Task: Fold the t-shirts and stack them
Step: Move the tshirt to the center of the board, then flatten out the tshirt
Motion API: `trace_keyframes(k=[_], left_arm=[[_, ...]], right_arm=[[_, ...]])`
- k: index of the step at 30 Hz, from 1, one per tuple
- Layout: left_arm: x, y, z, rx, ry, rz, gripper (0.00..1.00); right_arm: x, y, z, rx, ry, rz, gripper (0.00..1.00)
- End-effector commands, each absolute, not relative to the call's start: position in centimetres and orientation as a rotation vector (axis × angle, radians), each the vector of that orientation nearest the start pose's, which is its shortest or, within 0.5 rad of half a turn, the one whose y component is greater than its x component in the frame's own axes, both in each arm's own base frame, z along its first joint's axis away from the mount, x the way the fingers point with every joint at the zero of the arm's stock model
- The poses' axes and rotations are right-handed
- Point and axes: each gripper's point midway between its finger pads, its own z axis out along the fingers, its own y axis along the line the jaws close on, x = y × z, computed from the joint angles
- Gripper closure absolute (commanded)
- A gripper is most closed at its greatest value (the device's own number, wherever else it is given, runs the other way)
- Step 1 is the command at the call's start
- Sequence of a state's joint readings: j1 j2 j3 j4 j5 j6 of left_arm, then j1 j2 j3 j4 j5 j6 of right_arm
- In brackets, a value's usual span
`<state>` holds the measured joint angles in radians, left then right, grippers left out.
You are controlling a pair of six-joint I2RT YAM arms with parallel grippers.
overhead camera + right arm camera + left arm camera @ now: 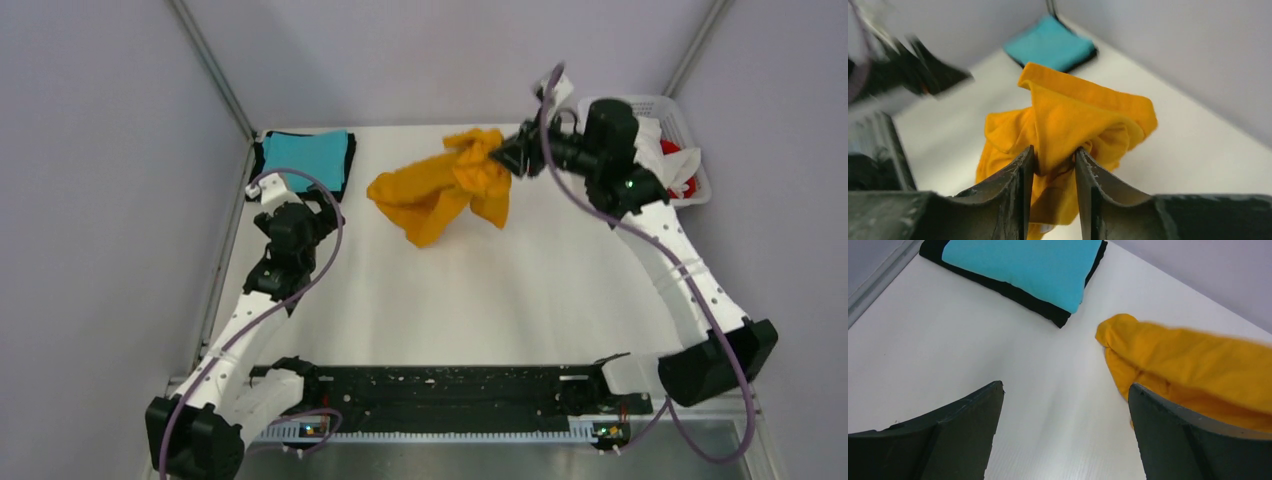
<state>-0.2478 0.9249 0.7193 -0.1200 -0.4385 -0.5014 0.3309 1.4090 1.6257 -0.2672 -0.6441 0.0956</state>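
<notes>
An orange-yellow t-shirt (440, 188) hangs crumpled over the far middle of the table. My right gripper (508, 155) is opening and letting go of its upper right bunch in the air; in the right wrist view the cloth (1068, 120) is coming loose from the parted fingers of my right gripper (1054, 152). A folded teal t-shirt (305, 158) lies on a folded black t-shirt (262, 160) at the far left corner, also in the left wrist view (1033, 267). My left gripper (1065, 390) is open and empty above bare table, left of the orange-yellow shirt (1193, 365).
A white lattice basket (672, 125) stands at the far right behind my right arm, holding white and red cloth (678, 160). Grey walls close in the table on the left, back and right. A black rail (440, 385) runs along the near edge.
</notes>
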Motion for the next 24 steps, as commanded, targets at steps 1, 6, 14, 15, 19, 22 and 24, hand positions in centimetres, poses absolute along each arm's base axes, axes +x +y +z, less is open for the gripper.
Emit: trace_keyframes(k=[1,6,14,15,19,22,24], left_arm=[[34.2,-2.4,22.3,-0.618,1.782,-0.123,0.01],[37.2,-4.0,19.7,-0.62,1.95,-0.167,0.01],[45.1,-7.4,17.7,-0.48,2.135,-0.289,0.01],[46.4,-7.8,16.9,-0.458,2.159,-0.294,0.01],[50.3,-9.9,16.0,-0.331,2.205,-0.36,0.01],[52.7,-10.8,15.3,-0.264,2.236,-0.375,0.01],[54.1,-11.3,14.6,-0.223,2.251,-0.375,0.01]], right_arm=[[37.1,15.9,27.2,-0.663,1.851,0.307,0.61],[38.1,7.7,18.5,-0.479,2.161,-0.179,0.15],[39.1,8.0,19.7,-0.25,2.125,-0.119,0.02],[39.0,8.4,19.9,-0.222,2.116,-0.074,0.02],[37.4,12.9,19.1,-0.218,2.122,0.264,0.01],[36.0,16.3,18.2,-0.275,2.124,0.452,0.01],[35.5,17.8,17.2,-0.306,2.14,0.496,0.01]])
